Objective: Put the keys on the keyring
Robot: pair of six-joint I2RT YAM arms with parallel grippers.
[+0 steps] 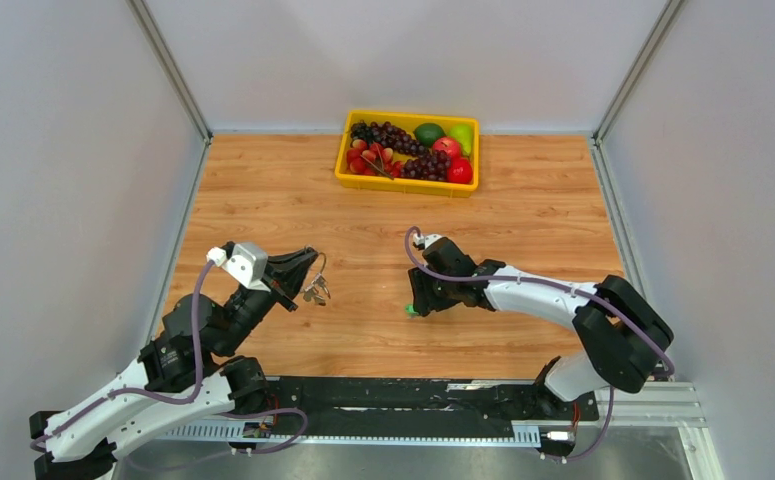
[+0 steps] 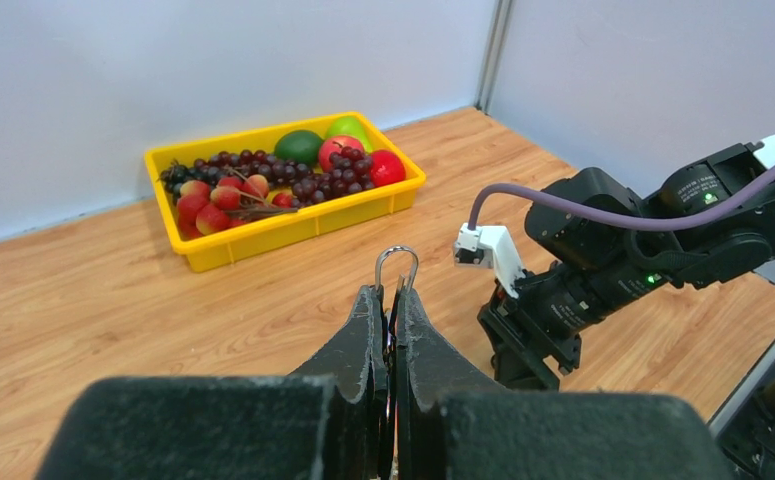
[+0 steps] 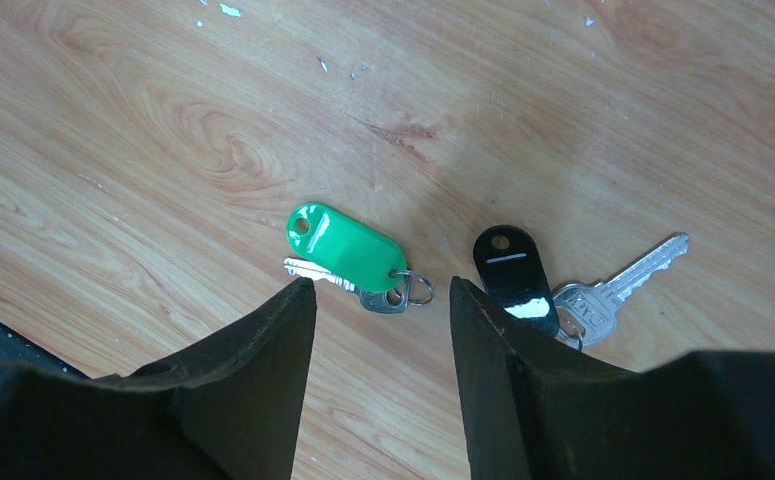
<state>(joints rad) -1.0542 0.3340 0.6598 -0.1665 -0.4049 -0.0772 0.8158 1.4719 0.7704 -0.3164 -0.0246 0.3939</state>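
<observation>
My left gripper (image 2: pixel 390 292) is shut on the keyring (image 2: pixel 397 262), and the ring's silver loop sticks out past the fingertips. In the top view the left gripper (image 1: pixel 306 272) is raised at the left, and small keys (image 1: pixel 315 292) hang from the ring under it. On the wood lies a key with a green plastic tag (image 3: pixel 346 245) on a small ring. To its right lies a key with a black tag (image 3: pixel 515 268) and a silver blade (image 3: pixel 635 273). My right gripper (image 3: pixel 383 285) is open just above the table, with the green-tagged key right in front of its fingertips.
A yellow tray (image 1: pixel 407 183) of grapes, apples and other fruit stands at the back centre of the wooden table. The right arm (image 2: pixel 603 260) is low over the table to the right of the left gripper. White walls close in both sides.
</observation>
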